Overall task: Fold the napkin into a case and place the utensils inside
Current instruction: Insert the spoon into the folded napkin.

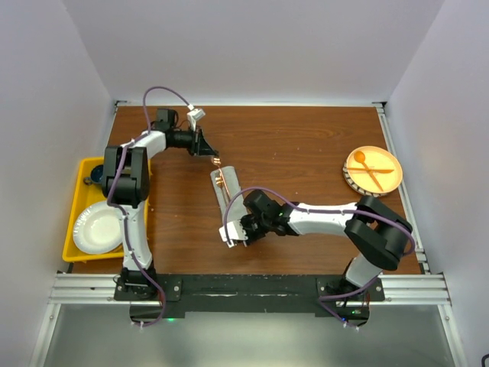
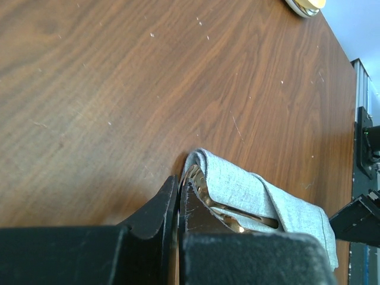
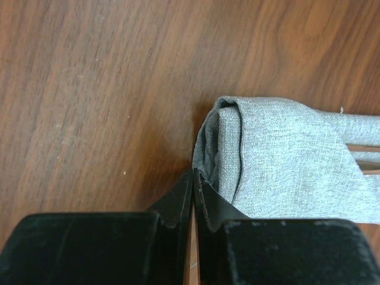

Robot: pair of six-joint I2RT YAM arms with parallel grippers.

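Now the grey case (image 1: 224,188) lies mid-surface (image 1: 306,149), w/ copper utensils (image 2: 202,189) poking out its far end. Cloth's soft, thin and prob. unfolds easily, so pinch the layered edge. Left end effector (image 2: 179,187) closed tight on a utensil; right end effector (image 3: 194,178) closed at the case's near end.

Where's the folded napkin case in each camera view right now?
Top external: the case lies mid-table, slightly left of centre.
Left wrist: the case, lower right.
Right wrist: the case, right of centre.
Shared landmark: the brown wooden table under it.
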